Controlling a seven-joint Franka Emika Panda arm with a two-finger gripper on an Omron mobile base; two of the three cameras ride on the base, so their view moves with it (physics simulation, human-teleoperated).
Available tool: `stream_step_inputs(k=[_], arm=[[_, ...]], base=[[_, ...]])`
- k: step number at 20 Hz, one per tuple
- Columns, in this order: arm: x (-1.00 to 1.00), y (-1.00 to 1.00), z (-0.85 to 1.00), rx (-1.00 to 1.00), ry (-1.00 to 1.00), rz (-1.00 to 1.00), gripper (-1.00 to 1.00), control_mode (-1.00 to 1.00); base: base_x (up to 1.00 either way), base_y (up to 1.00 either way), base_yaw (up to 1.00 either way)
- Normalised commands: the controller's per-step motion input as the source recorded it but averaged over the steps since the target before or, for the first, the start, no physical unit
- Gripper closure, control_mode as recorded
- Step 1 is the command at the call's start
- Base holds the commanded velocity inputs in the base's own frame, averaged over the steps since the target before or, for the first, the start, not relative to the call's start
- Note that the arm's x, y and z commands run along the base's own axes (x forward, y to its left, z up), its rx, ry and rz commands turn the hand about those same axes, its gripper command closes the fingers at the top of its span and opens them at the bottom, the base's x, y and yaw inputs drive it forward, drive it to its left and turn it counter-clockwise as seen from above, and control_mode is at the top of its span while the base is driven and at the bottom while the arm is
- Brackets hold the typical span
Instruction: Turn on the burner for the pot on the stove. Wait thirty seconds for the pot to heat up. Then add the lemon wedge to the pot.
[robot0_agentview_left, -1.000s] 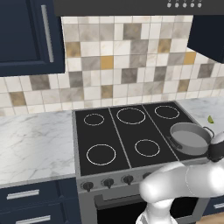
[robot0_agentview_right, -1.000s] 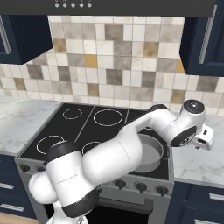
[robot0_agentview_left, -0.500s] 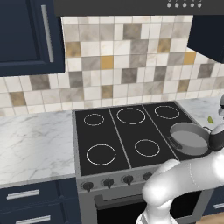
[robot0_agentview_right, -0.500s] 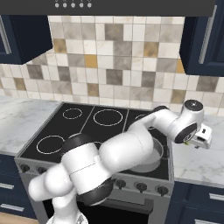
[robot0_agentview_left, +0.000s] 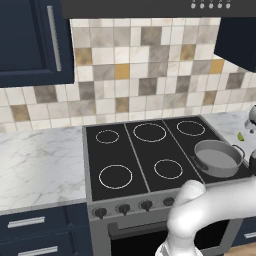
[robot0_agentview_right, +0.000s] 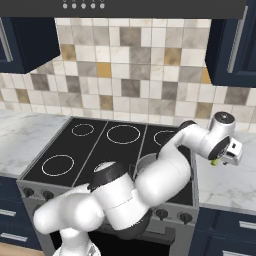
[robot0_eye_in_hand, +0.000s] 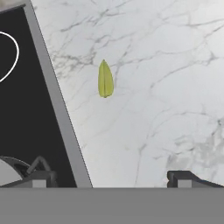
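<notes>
Gripper (robot0_eye_in_hand: 111, 177), shifted slightly toward the wall, now above the lemon wedge (robot0_eye_in_hand: 105, 79) (jaws spread, empty): pickup seemingly next.

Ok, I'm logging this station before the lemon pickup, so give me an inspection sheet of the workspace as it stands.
Surface: white marble counter on both sides of the stove.
Job's things: pot sits on the stove's front right area, over no visible ring; lemon wedge lies flat on the counter right of the stove, apart from its edge.
Clutter: nothing seen.
Grippers: gripper hangs above the counter near the lemon wedge, fingers spread wide, holding nothing.
Cables: nothing seen.
Surroundings: patchwork tile wall, dark blue cabinets, range hood, row of knobs on the stove front.
</notes>
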Motion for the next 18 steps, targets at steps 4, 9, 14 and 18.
stream_step_inputs(k=[4,9,14,18], arm=[[0.11,0.00,-0.43,0.00,0.00,0.00,-1.00,-1.00],[0.08,0.00,-0.53,0.00,0.00,0.00,-1.00,-1.00],[0.21,-0.02,-0.43,0.00,0.00,0.00,-1.00,-1.00],[0.32,-0.09,-0.30,0.00,0.00,0.00,-1.00,-1.00]], base=[[0.00,0.00,0.00],[0.00,0.00,0.00],[0.00,0.00,0.00],[0.00,0.00,0.00]])
